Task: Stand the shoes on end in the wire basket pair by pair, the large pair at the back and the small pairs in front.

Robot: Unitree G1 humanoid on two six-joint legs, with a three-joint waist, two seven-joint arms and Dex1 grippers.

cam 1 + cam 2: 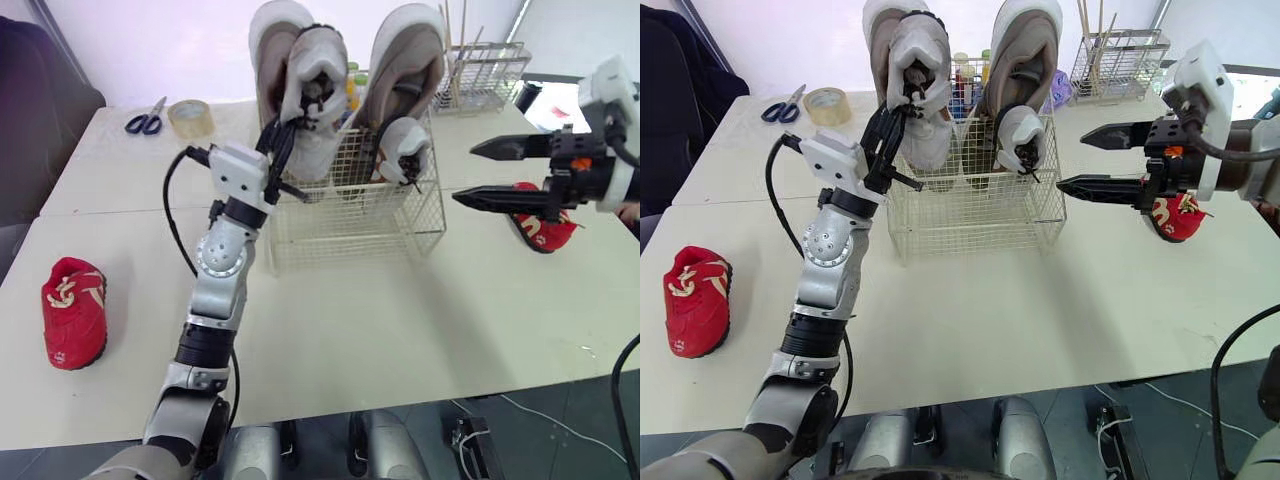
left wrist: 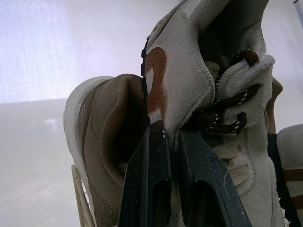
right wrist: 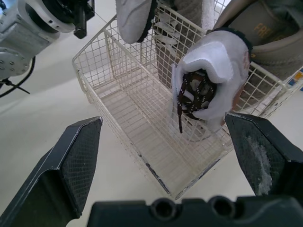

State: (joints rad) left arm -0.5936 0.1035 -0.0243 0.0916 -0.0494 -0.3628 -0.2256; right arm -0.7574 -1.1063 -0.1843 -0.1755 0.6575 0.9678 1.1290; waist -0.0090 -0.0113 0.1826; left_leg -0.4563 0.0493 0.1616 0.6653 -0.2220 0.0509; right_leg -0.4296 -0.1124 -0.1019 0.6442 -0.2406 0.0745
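Note:
The wire basket (image 1: 352, 222) stands mid-table. Two large beige shoes (image 1: 410, 50) stand on end at its back. At the basket's left front, my left gripper (image 1: 281, 150) is shut on the collar of a small white shoe (image 1: 318, 90), held upright with its lower end above the rim and off the floor. The pinch shows close up in the left wrist view (image 2: 171, 142). Its twin (image 3: 213, 75) stands on end at the right front. My right gripper (image 1: 465, 173) hovers open just right of the basket. One red shoe (image 1: 73, 312) lies far left, another (image 1: 540, 232) behind my right gripper.
Scissors (image 1: 147, 120) and a tape roll (image 1: 190, 118) lie at the back left. A wire rack (image 1: 487, 72) with sticks stands at the back right. Bottles (image 1: 355, 80) stand behind the basket. A black cable (image 1: 175, 215) loops beside my left arm.

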